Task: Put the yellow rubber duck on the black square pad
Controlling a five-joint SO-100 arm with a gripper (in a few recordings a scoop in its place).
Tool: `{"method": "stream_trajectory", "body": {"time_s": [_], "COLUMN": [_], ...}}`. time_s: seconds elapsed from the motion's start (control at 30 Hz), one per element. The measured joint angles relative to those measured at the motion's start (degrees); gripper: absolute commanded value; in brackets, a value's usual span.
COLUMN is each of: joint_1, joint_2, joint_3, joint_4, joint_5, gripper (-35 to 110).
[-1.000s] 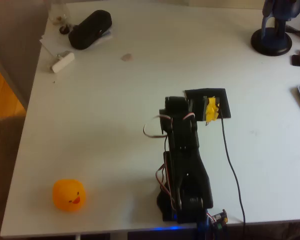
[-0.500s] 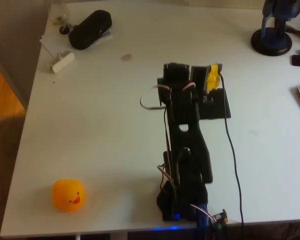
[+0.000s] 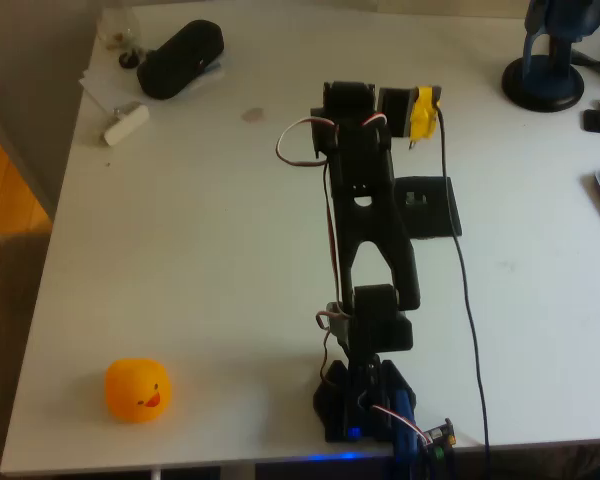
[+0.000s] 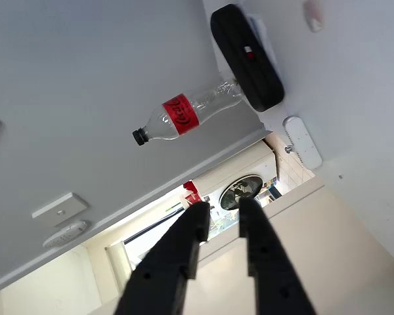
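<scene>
red bottle [image 4: 184,116] label, script (unreadable)

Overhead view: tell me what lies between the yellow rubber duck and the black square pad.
In the overhead view, bare white table and the robot's black arm lie between the yellow rubber duck and the black square pad.

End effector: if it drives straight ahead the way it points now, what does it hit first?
Probably nothing on the table. In the wrist view the end effector aims over the table edge at a doorway, below the black case and bottle; depth is unclear.
</scene>
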Motion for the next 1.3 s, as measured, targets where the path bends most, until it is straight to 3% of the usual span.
{"method": "stream_trajectory", "body": {"time_s": [0.7,1.07,1.3], "joint_1": [-24.35,-45.79,-56.60], "joint_2": [-17.14,-20.39,-20.30], "joint_3": [-21.09,-22.06,-22.50], "joint_4": [0.79,13.54,22.76], "joint_5": [0.00,-0.26,-7.82], "gripper": [5,5,5]}}
